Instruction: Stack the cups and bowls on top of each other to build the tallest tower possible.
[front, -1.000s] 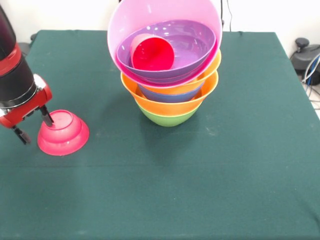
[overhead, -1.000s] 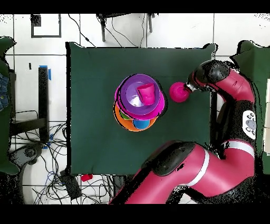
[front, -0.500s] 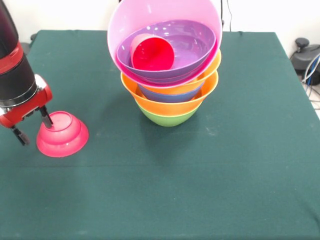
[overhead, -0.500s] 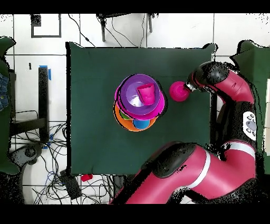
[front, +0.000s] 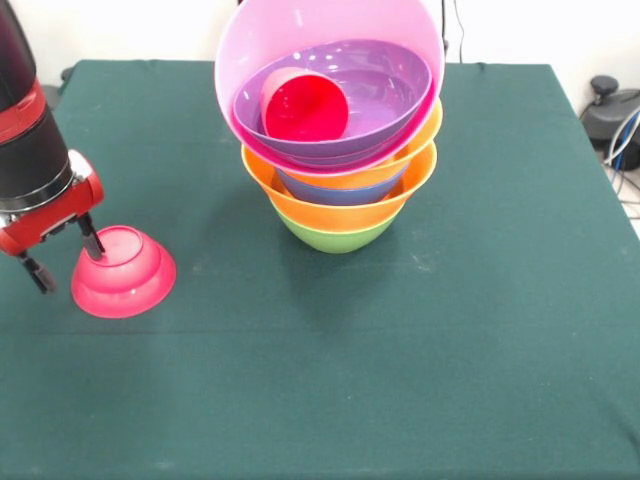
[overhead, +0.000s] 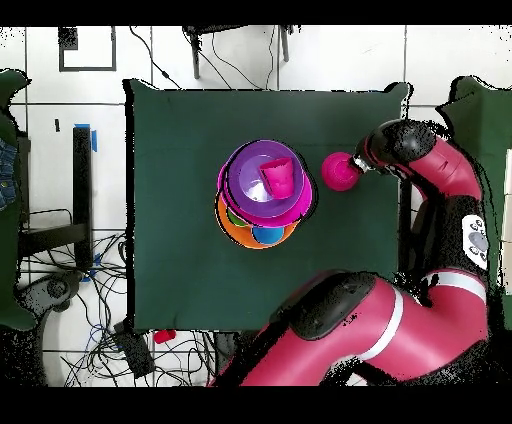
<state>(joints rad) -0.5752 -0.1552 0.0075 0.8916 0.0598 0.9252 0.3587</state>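
Tower (front: 340, 150) built mid-table (front: 480, 330) from 6 nested bowls plus 1 red cup (front: 305, 106) inside; small red bowl (front: 123, 271) left upturned beside it, gripper (front: 62, 251) fingers spread, 1 touching its base, nothing gripped.

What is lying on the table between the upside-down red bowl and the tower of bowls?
Nothing: between the upside-down red bowl and the tower only bare green table cloth shows. The front view shows that stretch plainly.
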